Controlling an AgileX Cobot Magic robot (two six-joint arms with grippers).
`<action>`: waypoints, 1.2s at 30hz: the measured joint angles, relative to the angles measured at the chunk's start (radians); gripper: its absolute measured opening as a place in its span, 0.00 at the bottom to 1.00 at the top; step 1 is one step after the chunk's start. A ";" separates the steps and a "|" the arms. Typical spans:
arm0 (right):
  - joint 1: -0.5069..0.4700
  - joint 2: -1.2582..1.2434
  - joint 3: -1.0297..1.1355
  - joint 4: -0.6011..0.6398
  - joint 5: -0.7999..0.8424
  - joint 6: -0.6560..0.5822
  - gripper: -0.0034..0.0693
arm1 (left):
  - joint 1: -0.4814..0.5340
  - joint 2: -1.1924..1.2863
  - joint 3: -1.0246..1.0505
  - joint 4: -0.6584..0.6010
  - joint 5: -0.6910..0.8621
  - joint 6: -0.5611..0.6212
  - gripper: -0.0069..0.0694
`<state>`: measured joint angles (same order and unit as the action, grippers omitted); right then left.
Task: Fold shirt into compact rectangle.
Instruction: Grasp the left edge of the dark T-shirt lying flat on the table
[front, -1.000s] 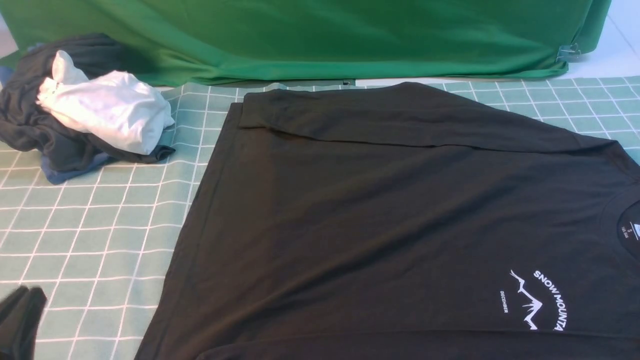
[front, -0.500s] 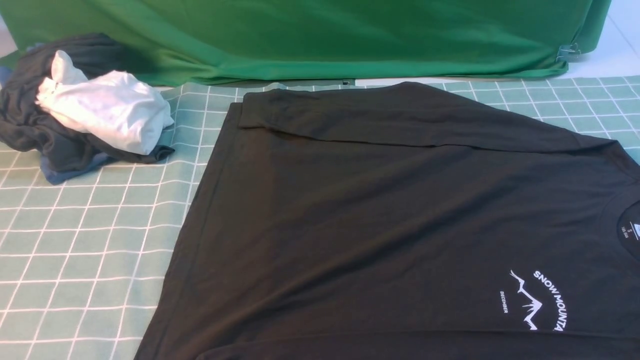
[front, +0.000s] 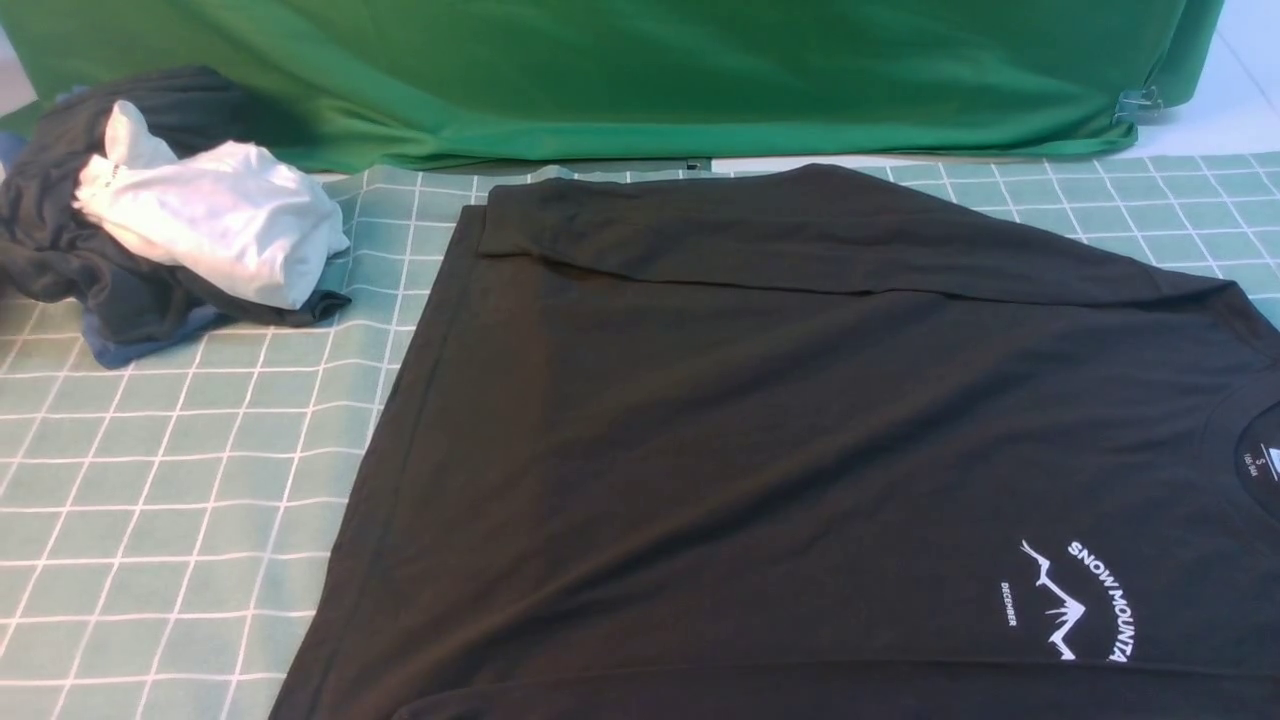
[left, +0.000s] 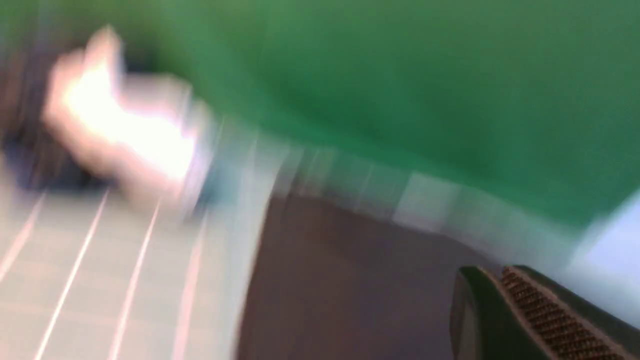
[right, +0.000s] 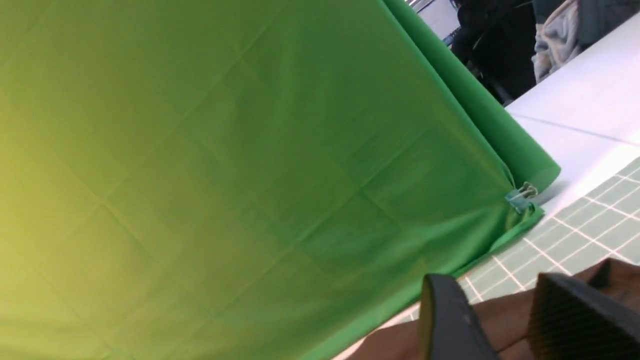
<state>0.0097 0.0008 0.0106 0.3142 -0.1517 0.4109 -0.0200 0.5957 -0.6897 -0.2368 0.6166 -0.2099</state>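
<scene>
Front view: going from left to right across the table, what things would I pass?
First the heap of clothes → checked tablecloth → black shirt → white mountain print → neck label.

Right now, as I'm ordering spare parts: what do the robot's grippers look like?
Only fingertips show, in the wrist views. The left gripper has black fingers with a brownish grid-textured pad. The right gripper has black, round-edged fingers, one with a dark grid-textured pad. No arms, cables or markings are visible.
</scene>
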 joint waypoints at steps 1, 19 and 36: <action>0.000 0.000 0.000 0.000 -0.019 0.005 0.38 | 0.000 0.115 -0.020 -0.041 0.123 0.084 0.11; 0.138 0.509 -0.708 -0.036 0.760 -0.472 0.08 | -0.364 0.478 0.154 0.009 0.313 0.041 0.09; 0.139 0.864 -0.808 -0.067 1.071 -0.565 0.09 | -0.401 0.510 0.155 0.199 0.164 0.034 0.39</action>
<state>0.1484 0.8652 -0.7974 0.2471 0.9190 -0.1541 -0.4209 1.1061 -0.5348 -0.0379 0.7805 -0.1759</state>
